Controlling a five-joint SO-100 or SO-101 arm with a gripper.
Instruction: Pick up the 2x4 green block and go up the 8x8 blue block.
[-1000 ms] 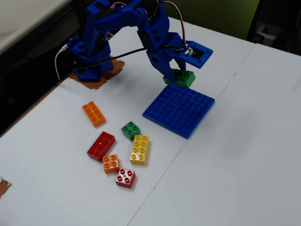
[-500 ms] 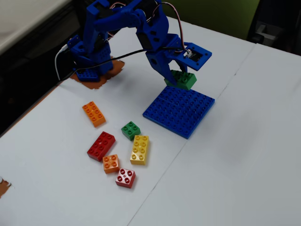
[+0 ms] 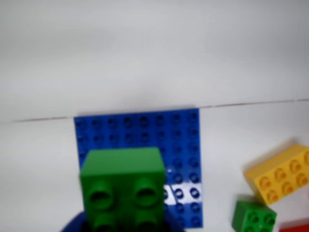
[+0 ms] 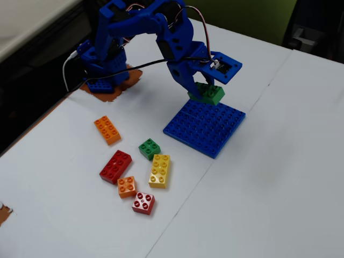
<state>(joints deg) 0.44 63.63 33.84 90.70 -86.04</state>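
Observation:
My gripper [image 4: 200, 91] is shut on the 2x4 green block [image 4: 207, 93] and holds it well above the far corner of the 8x8 blue block [image 4: 207, 126]. In the wrist view the green block [image 3: 123, 186] fills the lower middle, studs facing the camera, and the blue baseplate [image 3: 178, 140] lies flat behind it. The blue fingers [image 3: 72, 226] barely show at the bottom edge, either side of the block. The block does not touch the plate.
Loose bricks lie left of the plate in the fixed view: orange 2x4 [image 4: 107, 130], red 2x4 [image 4: 115, 166], small green [image 4: 149, 149], yellow 2x4 [image 4: 160, 170], small orange [image 4: 127, 186], small red [image 4: 143, 202]. The wrist view shows the yellow brick [image 3: 280, 175] and the small green one [image 3: 253, 216].

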